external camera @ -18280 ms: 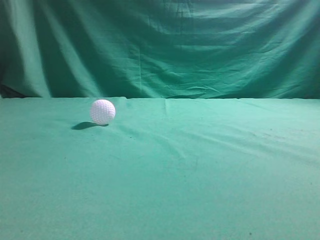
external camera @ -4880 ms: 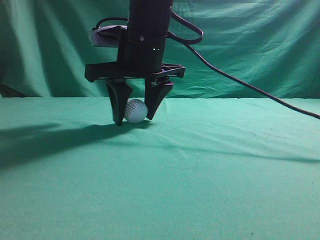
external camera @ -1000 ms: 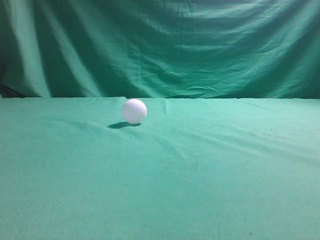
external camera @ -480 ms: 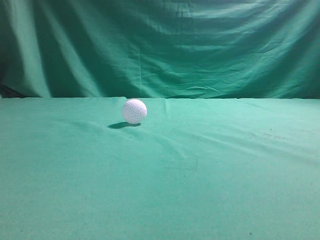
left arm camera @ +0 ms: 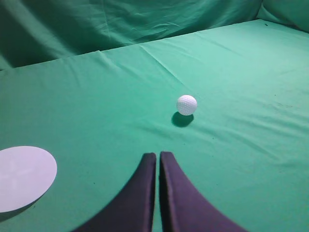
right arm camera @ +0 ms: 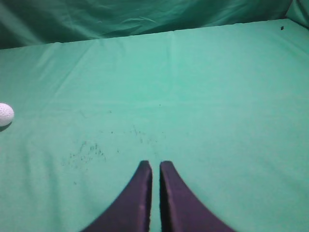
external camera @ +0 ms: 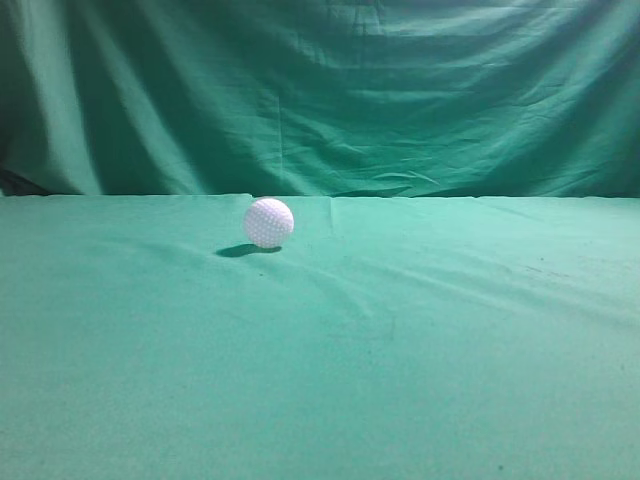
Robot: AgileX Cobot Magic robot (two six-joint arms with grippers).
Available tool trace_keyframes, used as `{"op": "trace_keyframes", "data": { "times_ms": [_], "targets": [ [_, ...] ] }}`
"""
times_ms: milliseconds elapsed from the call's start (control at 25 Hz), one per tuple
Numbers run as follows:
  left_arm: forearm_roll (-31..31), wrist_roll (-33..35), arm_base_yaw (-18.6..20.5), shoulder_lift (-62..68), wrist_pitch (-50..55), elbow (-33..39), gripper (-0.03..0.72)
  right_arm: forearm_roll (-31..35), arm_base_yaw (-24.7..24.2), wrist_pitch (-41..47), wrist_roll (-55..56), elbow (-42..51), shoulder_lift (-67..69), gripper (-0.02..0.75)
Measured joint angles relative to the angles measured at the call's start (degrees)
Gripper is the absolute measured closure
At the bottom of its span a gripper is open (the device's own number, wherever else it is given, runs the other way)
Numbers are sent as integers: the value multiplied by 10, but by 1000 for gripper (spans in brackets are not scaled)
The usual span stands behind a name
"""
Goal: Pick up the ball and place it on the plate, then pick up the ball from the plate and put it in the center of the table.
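- The ball (external camera: 269, 222) sits free on the desk (external camera: 400, 380), toward the far edge and a little left of the middle in the exterior view, casting a small shadow to its left.
- Nothing touches it; no arm shows in the exterior view at all.
- In the left wrist view the ball (left arm camera: 187, 105) lies ahead of the left tool (left arm camera: 158, 162) and slightly to its right, well apart from the tips.
- The left tool's 2 fingers are pressed together with only a hairline seam between them, and they hold nothing.
- The plate (left arm camera: 21, 176), a flat white disc, lies near the left edge of that view, empty and well apart from the ball.
- The right tool (right arm camera: 155, 170) is likewise drawn together and empty; the ball (right arm camera: 6, 114) shows only at the left edge of its view, far off.
- Judging by how things lie, the ball is off the plate and roughly mid-desk, so the last step looks done; whether that spot is the true centre is hard to say from these angles.
- If so, the next move calls for little: both arms stay clear so the ball is not nudged on the wrinkled cloth.
- If the first step is in hand instead, the left tool must part its fingers and reach forward to the ball.
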Motion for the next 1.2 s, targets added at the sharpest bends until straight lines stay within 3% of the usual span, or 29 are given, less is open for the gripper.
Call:
{"op": "trace_keyframes", "data": {
  "times_ms": [1040, 1200],
  "targets": [
    [0, 0, 0, -7, 0, 0, 688, 0, 0, 5, -2, 0, 0, 691],
    [22, 4, 27, -45, 0, 5, 688, 0, 0, 5, -2, 0, 0, 691]
  ]
}}
